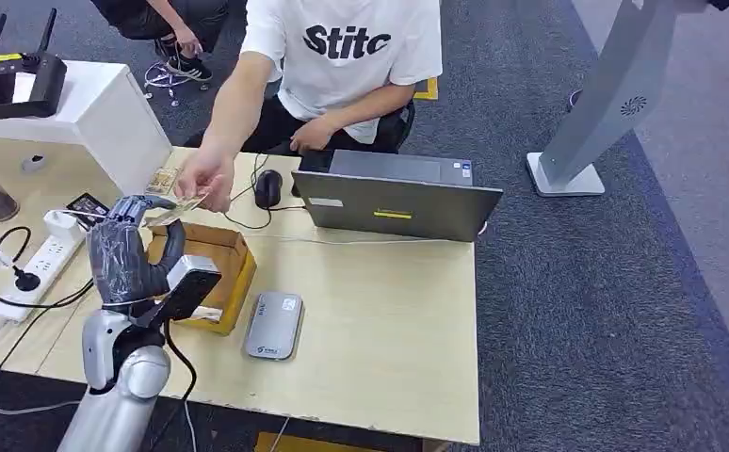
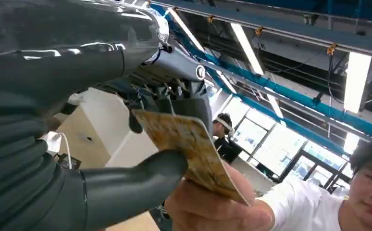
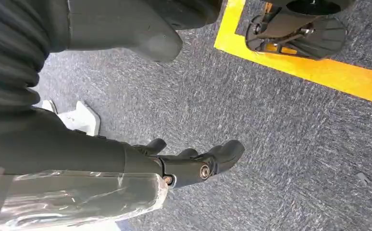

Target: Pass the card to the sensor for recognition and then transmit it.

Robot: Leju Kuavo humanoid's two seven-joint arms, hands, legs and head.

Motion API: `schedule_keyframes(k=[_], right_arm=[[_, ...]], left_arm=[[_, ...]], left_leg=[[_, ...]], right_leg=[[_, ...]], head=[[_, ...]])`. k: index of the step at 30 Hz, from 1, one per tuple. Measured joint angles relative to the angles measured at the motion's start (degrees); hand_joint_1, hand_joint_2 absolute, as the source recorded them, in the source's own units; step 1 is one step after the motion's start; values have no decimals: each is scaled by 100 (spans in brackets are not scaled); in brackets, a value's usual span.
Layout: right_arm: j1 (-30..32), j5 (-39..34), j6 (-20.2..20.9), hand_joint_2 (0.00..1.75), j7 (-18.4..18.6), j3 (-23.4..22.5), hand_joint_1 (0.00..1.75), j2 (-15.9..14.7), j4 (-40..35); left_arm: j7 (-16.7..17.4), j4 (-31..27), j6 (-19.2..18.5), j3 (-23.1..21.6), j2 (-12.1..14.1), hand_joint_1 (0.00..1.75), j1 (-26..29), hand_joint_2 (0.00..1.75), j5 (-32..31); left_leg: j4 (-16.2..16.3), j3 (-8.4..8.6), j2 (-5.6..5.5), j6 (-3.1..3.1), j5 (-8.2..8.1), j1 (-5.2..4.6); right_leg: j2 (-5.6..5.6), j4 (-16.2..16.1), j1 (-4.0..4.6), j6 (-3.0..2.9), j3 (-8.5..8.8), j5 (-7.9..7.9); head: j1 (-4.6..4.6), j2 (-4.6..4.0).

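My left hand is raised above the brown cardboard box at the table's left. It pinches a tan patterned card between thumb and fingers. A person's hand reaches over the table and grips the card's other end; in the left wrist view the card lies between my thumb and that person's hand. The grey card sensor lies flat on the table, right of the box. My right hand hangs over the grey carpet, its fingers loosely curled and holding nothing.
A grey laptop and a black mouse sit at the table's far side before the seated person. A white power strip with cables lies at the left, a white box behind it. A grey stand is on the floor.
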Motion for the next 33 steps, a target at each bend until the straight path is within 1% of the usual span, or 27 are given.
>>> schedule_keyframes(k=[5, 10, 12, 17, 20, 24, 27, 33], right_arm=[[3, 24, 4, 175, -20, 42, 0, 0, 2], [10, 15, 11, 175, -15, 50, 0, 0, 11], [16, 15, 9, 175, 11, 50, 0, 0, 13], [49, 39, 13, 175, 28, 48, 0, 0, 28], [58, 48, 15, 175, 20, 48, 0, 0, 31], [58, 70, 22, 175, 7, 48, 0, 0, 31], [55, 101, 46, 175, -9, 48, 0, 2, 31], [48, 157, 87, 175, -24, 48, 0, 15, 31]], left_arm=[[-24, 46, 4, 0, 2, 175, 22, 175, 0], [-24, 70, -79, 0, 13, 175, 122, 175, -138], [13, 70, -268, 0, 18, 175, 161, 175, -214], [287, 70, -1050, -105, 63, 175, 260, 175, -286], [424, 79, -1368, -228, 96, 175, 300, 175, -389], [571, 168, -1559, -387, 114, 175, 326, 175, -516], [616, 284, -1618, -463, 140, 175, 338, 175, -509], [612, 634, -1681, -561, 140, 175, 344, 175, -466]], left_leg=[[0, -1, -1, 0, 0, 0], [0, -2, -1, 0, 0, 0], [0, -2, -1, 0, 0, 0], [0, -2, -1, 0, 0, 0], [0, -2, -1, 0, 0, 0], [0, -3, -1, 0, 0, 0], [0, -3, -1, 0, 0, 0], [0, -3, -1, 0, 0, 0]], right_leg=[[0, 0, 0, 0, 0, 0], [0, 0, 0, 0, -1, 0], [0, 0, 0, 0, -1, 0], [-1, 0, 0, 0, -1, 0], [0, 0, 0, 0, -1, 0], [0, 0, 0, 0, -1, 0], [0, 0, 0, 0, -2, 0], [-1, 0, 0, 0, -2, 0]], head=[[-2, 0], [-2, 0], [-2, 0], [-2, 0], [-2, 0], [0, 0], [-2, 0], [-2, 0]])
